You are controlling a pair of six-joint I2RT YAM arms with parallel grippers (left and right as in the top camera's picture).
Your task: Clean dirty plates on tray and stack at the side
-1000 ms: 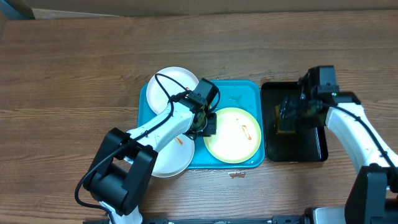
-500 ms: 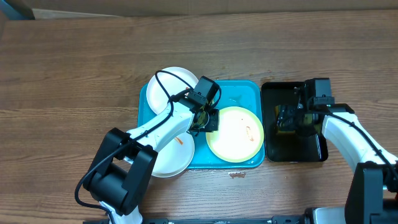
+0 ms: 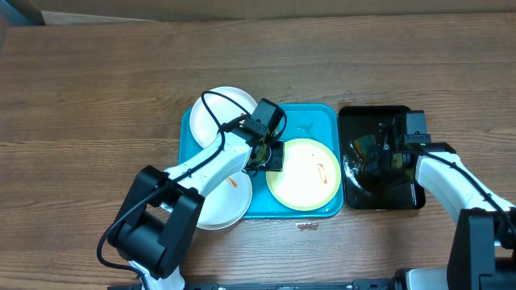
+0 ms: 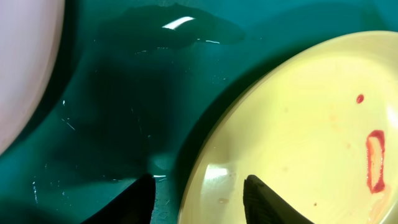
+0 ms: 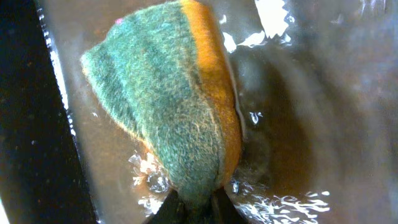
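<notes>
- Left gripper (image 4: 198,202) is part-open, astride the rim of the yellow-green round plate (image 4: 298,124) in the turquoise plastic tray (image 4: 112,93).
- Right gripper (image 5: 193,210) pinches a green-and-orange sponge (image 5: 168,106) in the wet black rectangular tray (image 3: 355,121), right.

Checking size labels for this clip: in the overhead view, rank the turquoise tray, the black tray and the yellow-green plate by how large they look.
1. turquoise tray: largest.
2. black tray: narrower, clearly smaller.
3. yellow-green plate: smallest, lying inside the turquoise tray.
All three lie at about one height, so nearness to the camera hardly skews this.

L hand (image 4: 194,203) fingers apart, pointing down, arm stretched fwd; R hand (image 5: 191,213) pinched tight on sponge (image 5: 168,112).
</notes>
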